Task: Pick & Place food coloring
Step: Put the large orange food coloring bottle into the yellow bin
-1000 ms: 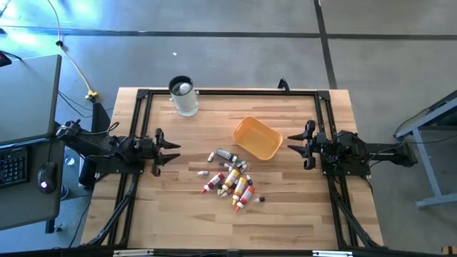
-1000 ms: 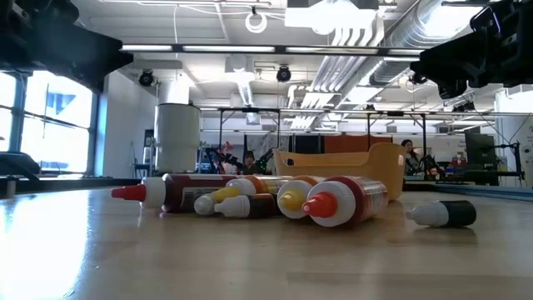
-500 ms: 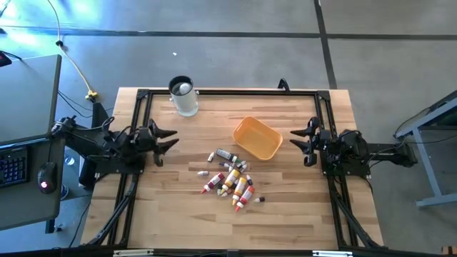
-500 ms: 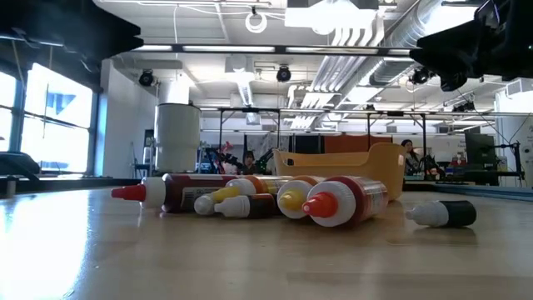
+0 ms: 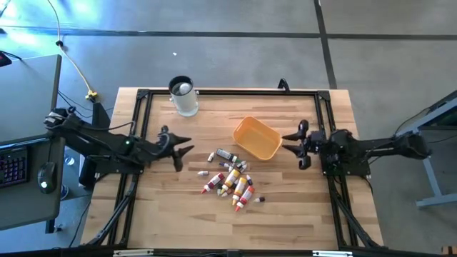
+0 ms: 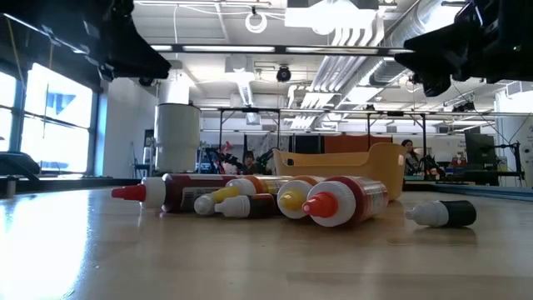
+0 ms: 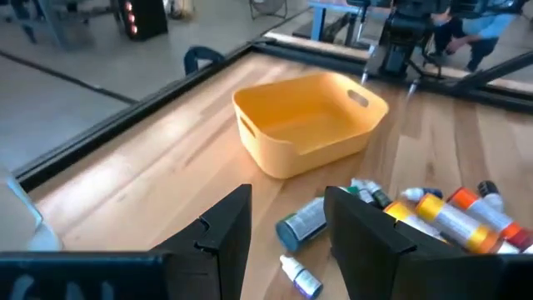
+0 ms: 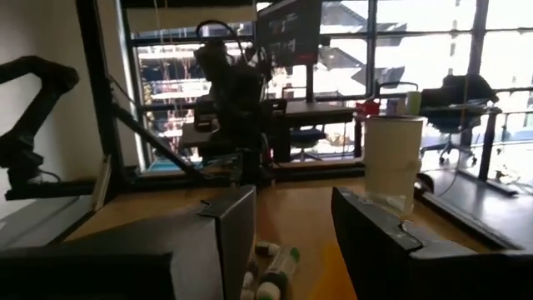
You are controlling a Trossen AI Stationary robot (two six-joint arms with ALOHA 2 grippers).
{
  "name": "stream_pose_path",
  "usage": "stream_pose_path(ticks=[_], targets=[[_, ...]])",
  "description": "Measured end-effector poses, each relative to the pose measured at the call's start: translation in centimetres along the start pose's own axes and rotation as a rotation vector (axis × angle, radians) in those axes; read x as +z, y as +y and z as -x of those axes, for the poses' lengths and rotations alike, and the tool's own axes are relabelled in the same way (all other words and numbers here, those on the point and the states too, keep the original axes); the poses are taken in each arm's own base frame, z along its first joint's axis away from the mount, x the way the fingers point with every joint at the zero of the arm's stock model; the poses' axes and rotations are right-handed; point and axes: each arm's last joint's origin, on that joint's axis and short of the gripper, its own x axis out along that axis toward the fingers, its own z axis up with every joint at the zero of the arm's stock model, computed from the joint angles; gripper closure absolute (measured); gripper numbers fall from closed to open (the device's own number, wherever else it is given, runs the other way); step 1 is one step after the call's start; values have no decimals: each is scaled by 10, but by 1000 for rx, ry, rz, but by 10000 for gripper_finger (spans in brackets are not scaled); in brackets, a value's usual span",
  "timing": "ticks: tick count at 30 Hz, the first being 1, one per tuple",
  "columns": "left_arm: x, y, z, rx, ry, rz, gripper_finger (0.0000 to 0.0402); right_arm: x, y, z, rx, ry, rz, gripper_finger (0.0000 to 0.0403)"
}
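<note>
The food coloring bottles (image 5: 232, 178) lie on their sides in a loose heap on the wooden table, with yellow, orange, white and dark bodies and red or white caps. They also show in the low view (image 6: 275, 200) and the left wrist view (image 7: 441, 218). My left gripper (image 5: 180, 148) is open above the table, left of the heap. In its own wrist view, my left gripper (image 7: 287, 225) points toward the heap and the tray. My right gripper (image 5: 294, 143) is open, hovering right of the orange-yellow tray (image 5: 257, 138). Neither gripper touches anything.
The orange-yellow tray (image 7: 304, 121) stands just beyond the heap, toward the far right. A tall white canister with a dark rim (image 5: 183, 96) stands at the far left edge, inside the black frame (image 5: 228, 91) that rims the table. Bare wood lies near the front edge.
My left gripper has moved toward the table's right, closer to the bottle heap, after a brief swing toward the far edge. My right gripper has shifted slightly toward the table's left, nearer the tray. The bottles have not moved.
</note>
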Motion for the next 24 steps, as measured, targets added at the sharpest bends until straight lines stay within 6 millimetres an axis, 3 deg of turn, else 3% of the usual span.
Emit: stream_pose_path(ticks=[8, 13, 18, 24], targets=[[-1, -20, -21, 18, 76, 35, 250, -25, 0, -14, -1, 228, -114, 249], [-4, -29, -31, 31, 72, 59, 250, -8, 6, -39, 87, 294, -105, 249], [-6, -35, -39, 24, 53, 78, 250, 9, 38, -82, 258, 401, 58, 249], [-5, -36, -40, 43, 33, 119, 250, 10, 88, -129, 491, 684, 212, 249]])
